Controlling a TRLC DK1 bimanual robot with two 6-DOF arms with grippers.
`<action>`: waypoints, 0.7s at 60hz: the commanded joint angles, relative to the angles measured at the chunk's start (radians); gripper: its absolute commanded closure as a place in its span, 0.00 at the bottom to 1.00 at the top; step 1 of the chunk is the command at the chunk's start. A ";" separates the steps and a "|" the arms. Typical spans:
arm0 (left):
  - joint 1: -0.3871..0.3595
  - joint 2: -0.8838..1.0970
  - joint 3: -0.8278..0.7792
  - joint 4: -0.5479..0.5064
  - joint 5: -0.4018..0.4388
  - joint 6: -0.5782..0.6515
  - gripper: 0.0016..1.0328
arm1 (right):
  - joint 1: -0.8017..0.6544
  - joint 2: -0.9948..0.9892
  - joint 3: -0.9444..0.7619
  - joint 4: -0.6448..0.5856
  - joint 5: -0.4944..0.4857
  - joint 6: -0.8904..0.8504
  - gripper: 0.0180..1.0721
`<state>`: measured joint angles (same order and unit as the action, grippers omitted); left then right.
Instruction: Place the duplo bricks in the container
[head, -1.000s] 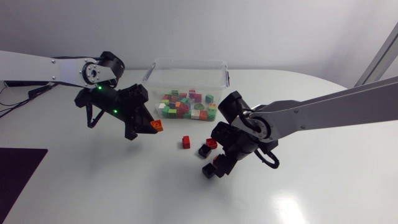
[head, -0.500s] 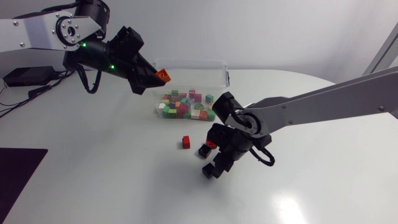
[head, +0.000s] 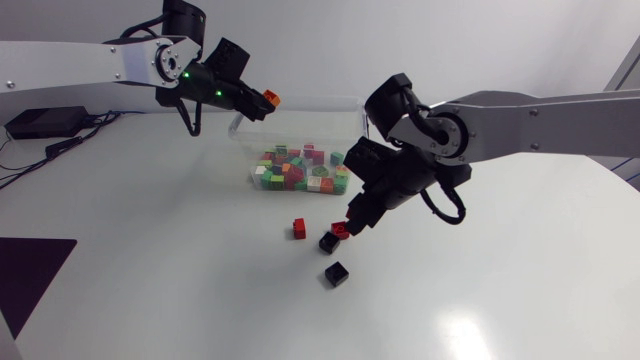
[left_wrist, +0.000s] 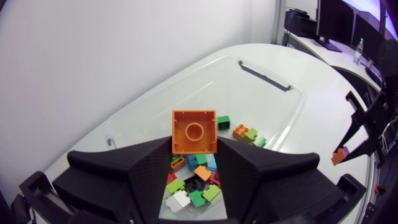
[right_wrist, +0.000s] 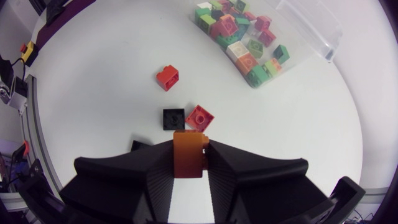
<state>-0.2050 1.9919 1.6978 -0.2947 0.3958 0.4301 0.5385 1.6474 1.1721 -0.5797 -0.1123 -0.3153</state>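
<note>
Left tool is clamped on an orange brick, upper left of centre in the head view, at the container rim's left corner. The left wrist view adds that the brick sits ahead of the tips over the bin's inside, with piled bricks below. Right tool pinches a second orange brick mid-frame, above the loose bricks on the bench, with the container up-left of it. Left arm is nearer, so it likely drops first.

Head camera looks down over the tabletop; wrist cameras sit close behind left hand and right hand; all share the container.
</note>
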 joint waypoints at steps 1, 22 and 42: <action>0.004 0.064 0.065 0.023 -0.041 -0.070 0.48 | -0.012 -0.028 0.038 -0.016 -0.013 -0.007 0.76; -0.001 -0.120 -0.121 0.135 -0.173 -0.105 0.05 | -0.046 -0.008 0.210 0.003 -0.036 0.027 0.75; -0.001 -0.512 -0.537 0.149 -0.051 0.061 0.05 | -0.058 0.132 0.400 0.083 -0.046 0.073 0.75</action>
<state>-0.2031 1.5517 1.2629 -0.1364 0.3134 0.4271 0.4900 1.7161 1.5257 -0.5148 -0.1547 -0.2699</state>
